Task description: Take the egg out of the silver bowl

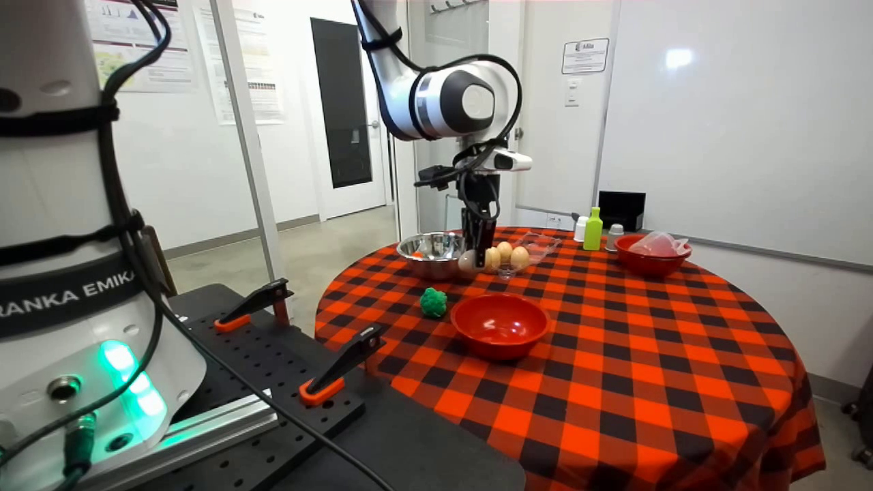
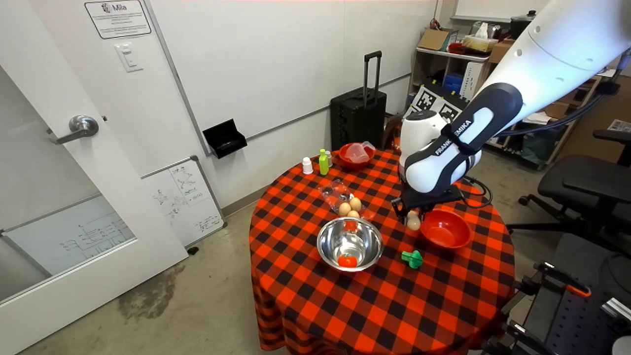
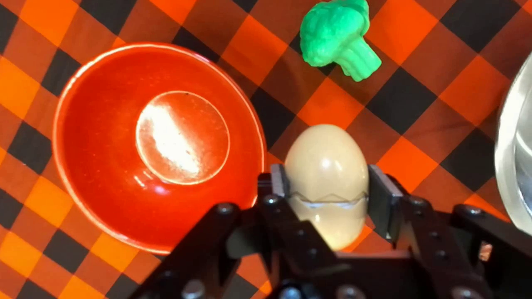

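You have the jaws pinching the egg (image 3: 327,177) across its middle, likely for steadiness, clear of the silver bowl (image 2: 330,240).

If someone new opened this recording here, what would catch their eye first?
Probably the pale egg with a zigzag line across it, pinched in the gripper to the right of a red bowl in the wrist view. In both exterior views, the bold red-and-black checked tablecloth stands out, with the shiny silver bowl resting on it.
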Robot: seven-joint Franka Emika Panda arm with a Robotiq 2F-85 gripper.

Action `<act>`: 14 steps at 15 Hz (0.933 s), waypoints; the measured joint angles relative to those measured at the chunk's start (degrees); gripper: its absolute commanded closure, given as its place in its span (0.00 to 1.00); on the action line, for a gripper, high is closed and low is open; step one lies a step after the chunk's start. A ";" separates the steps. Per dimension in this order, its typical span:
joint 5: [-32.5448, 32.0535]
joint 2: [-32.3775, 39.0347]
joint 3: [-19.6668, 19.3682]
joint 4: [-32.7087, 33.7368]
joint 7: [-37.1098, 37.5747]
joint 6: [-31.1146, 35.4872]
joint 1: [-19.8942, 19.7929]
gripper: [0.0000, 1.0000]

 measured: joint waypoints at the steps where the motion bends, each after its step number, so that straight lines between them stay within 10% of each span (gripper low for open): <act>1: 1.49 1.08 0.62 0.86 -1.25 0.32 -0.57 0.77; 14: 3.96 13.00 1.12 14.16 -3.82 -2.01 0.14 0.77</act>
